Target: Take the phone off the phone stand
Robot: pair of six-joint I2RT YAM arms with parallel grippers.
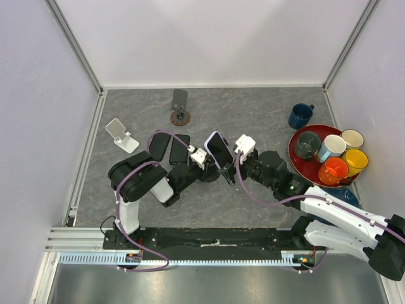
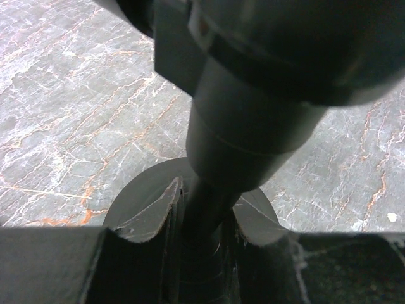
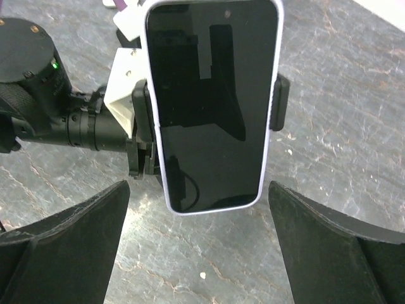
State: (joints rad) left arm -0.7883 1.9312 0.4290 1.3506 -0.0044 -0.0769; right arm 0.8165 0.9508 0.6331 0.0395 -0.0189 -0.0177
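A phone point(image 1: 219, 150) with a dark screen and pale lilac edge sits tilted in a black phone stand point(image 1: 211, 174) at the table's middle. In the right wrist view the phone point(image 3: 212, 101) is held by the stand's side clamps point(image 3: 279, 104). My left gripper point(image 1: 204, 167) is shut on the stand's stem point(image 2: 209, 209), just above its round base point(image 2: 136, 199). My right gripper point(image 1: 230, 162) is open in front of the phone's screen. Its fingers point(image 3: 82, 234) stand on either side of the phone's lower end without touching it.
Two dark phones point(image 1: 169, 147) lie flat left of the stand. A white stand point(image 1: 122, 135) is at the far left and another black stand point(image 1: 180, 104) at the back. A blue mug point(image 1: 300, 115) and a red tray point(image 1: 295, 152) of mugs are at the right.
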